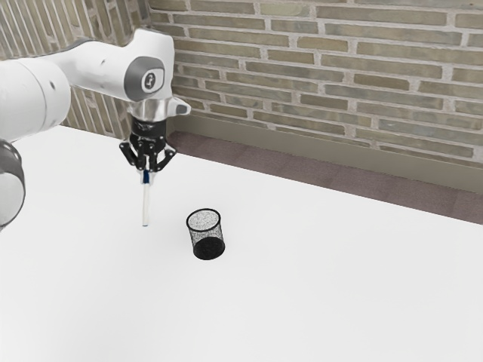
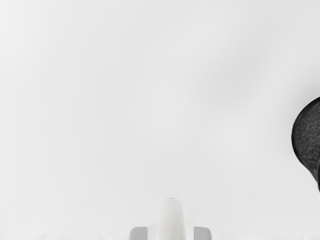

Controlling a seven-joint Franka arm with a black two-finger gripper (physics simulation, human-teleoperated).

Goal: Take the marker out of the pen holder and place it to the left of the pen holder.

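Fingers (image 2: 202,233) pinch the marker (image 1: 146,202) near its upper end, its long axis running almost straight down from them, with the whole length outside the pen holder (image 1: 206,235) and just beside it, toward the exterior view's left. Over the worktop (image 1: 317,286) the arm (image 1: 98,68) reaches in from that same side, nearly level before its wrist (image 1: 149,109) bends to point downward. Setting the marker down probably calls for lowering and tilting it clear of the holder, though I cannot tell how much room remains beneath its lower tip.
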